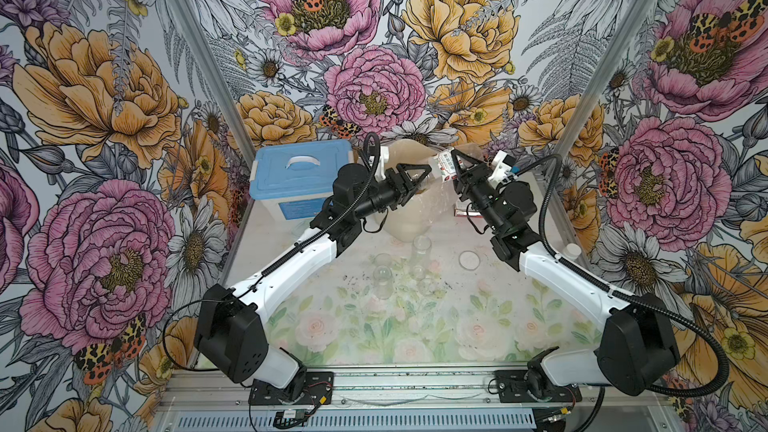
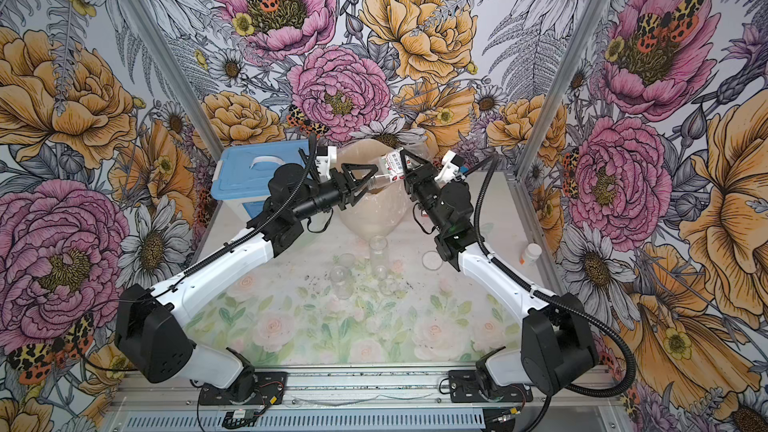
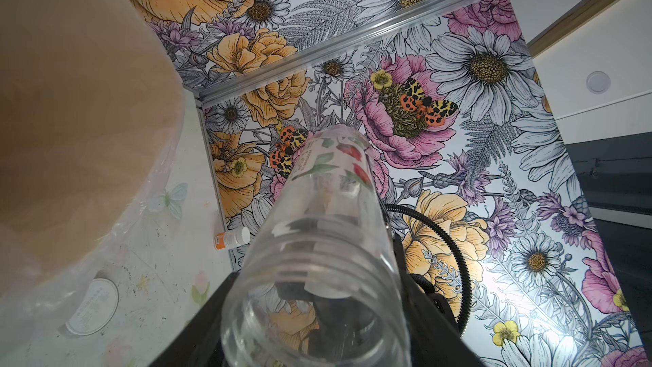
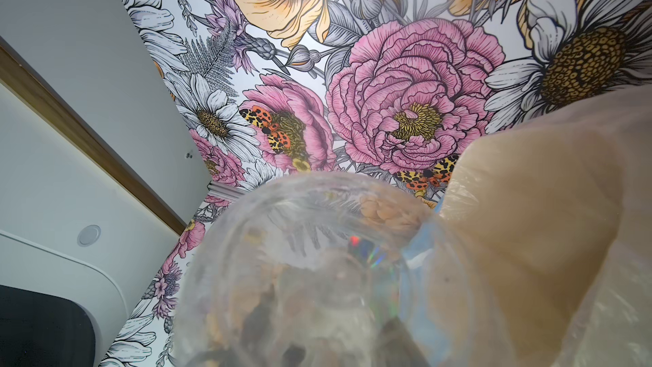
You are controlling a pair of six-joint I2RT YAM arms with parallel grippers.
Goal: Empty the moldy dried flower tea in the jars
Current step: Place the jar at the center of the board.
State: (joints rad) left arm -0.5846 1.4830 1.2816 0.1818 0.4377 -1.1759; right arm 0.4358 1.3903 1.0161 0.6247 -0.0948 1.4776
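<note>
Clear lidless labelled jar (image 1: 442, 170) hangs tilted, right jaws gripping its base, left jaws its mouth.

The left arm (image 1: 291, 257) reaches up and away from its base, elbow low, with the forearm angled toward the middle and the wrist roughly level. The left gripper (image 1: 424, 181) points toward the other arm, its jaws closed round the clear open end of the labelled jar (image 1: 444, 169). The right arm (image 1: 552, 270) mirrors this, leaning inward. The right gripper (image 1: 454, 170) points up and inward, its jaws clamped on the jar's labelled end.
</note>
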